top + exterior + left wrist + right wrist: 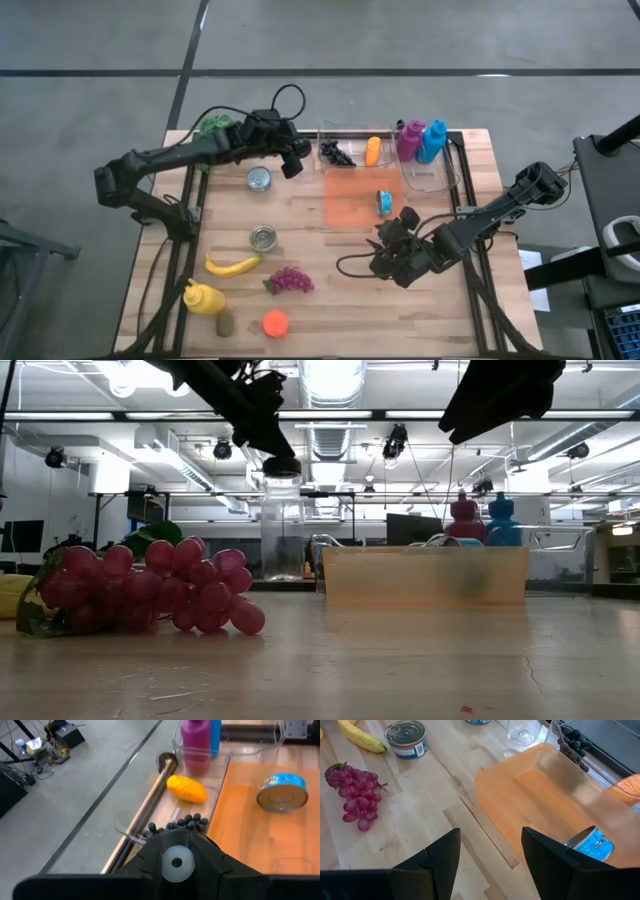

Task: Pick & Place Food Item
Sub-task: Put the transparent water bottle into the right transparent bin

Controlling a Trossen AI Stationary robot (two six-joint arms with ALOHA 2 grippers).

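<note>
Right now my idle claw, the right gripper, hangs just right of centre in the high view, a little below the lower edge of the orange tray. Its wrist camera shows both fingers spread wide with nothing between them, so it is released. A blue can already lies on its side inside the tray, near the right wall.

Of the loose food, I judge the purple grape bunch the likeliest next pick. It sits on the bare wood at lower centre of the high view, apart from the banana and the tin above it. I expect it to be light and lumpy, the berries rounded and possibly slick, the whole thing giving slightly under pressure. I would close across the thick middle of the bunch, not the tapering tip or thin stem, and squeeze gently so it neither rolls nor slips out.

The left gripper moves at upper centre beside the clear bin; it is clenched.
</note>
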